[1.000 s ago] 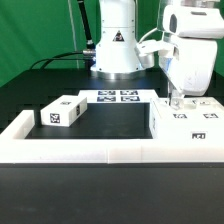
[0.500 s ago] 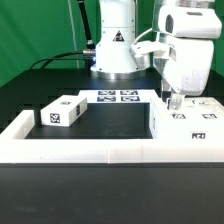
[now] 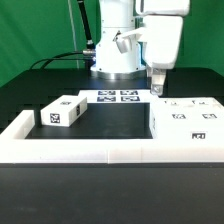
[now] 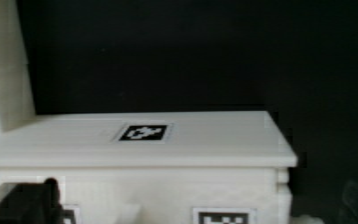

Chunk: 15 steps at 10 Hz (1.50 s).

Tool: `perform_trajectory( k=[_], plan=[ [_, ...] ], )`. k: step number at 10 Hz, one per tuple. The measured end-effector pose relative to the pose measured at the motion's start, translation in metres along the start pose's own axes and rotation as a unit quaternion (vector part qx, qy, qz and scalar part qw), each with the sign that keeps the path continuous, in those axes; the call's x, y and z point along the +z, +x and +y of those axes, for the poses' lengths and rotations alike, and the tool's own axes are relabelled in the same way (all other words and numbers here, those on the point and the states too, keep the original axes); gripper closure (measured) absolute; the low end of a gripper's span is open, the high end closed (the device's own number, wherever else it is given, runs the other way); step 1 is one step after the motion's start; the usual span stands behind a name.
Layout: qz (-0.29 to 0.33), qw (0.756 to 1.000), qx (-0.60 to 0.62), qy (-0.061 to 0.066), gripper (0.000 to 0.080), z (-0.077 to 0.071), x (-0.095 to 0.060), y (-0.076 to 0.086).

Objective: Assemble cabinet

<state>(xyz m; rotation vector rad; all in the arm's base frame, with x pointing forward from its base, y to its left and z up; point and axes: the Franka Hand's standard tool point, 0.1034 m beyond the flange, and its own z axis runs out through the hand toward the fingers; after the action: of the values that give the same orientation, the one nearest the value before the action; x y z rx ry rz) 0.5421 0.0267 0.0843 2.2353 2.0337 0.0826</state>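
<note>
The cabinet's large white body part (image 3: pixel 186 117) lies at the exterior view's right, with several small tags on its top. A smaller white tagged box (image 3: pixel 62 112) lies at the left. My gripper (image 3: pixel 157 88) hangs just above and off the body's left edge and touches nothing. In the wrist view a white tagged box part (image 4: pixel 149 140) lies below the gripper (image 4: pixel 190 208). One dark finger (image 4: pixel 28 204) shows at the picture's edge. The jaws stand apart with nothing between them.
The long low white L-shaped rail (image 3: pixel 90 151) runs along the front and up the left side. The marker board (image 3: pixel 118 97) lies flat behind, before the robot's base (image 3: pixel 116 50). A white wall (image 4: pixel 2 70) stands beside the box in the wrist view.
The gripper has risen off the top of the cabinet body and moved toward the exterior view's left. The parts have not moved.
</note>
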Motion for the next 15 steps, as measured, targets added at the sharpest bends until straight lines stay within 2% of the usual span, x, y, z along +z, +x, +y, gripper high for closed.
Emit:
perform_trajectory(
  k=[1,2,3,4,6,8,10,11,13,15],
  plan=[
    [0.005,0.999,0.035,-0.011,0.0006,-0.009,-0.006,-0.001],
    [0.010,0.996,0.087,-0.018,0.0001,-0.023,-0.012,0.003],
    [0.030,0.995,0.085,-0.042,0.0002,-0.037,-0.016,0.009],
    [0.032,0.995,0.088,-0.037,0.0002,-0.049,-0.012,0.008],
    [0.032,0.994,0.097,-0.039,0.0002,-0.045,-0.013,0.008],
    [0.036,0.986,0.161,-0.035,0.0002,-0.045,-0.013,0.009],
    [0.056,0.953,0.294,-0.035,0.0002,-0.052,-0.008,0.007],
    [0.056,0.948,0.312,-0.029,0.0002,-0.055,-0.003,0.006],
    [0.062,0.907,0.415,-0.014,0.0002,-0.059,0.001,0.010],
    [0.065,0.885,0.460,-0.009,0.0002,-0.059,0.001,0.011]
  ],
)
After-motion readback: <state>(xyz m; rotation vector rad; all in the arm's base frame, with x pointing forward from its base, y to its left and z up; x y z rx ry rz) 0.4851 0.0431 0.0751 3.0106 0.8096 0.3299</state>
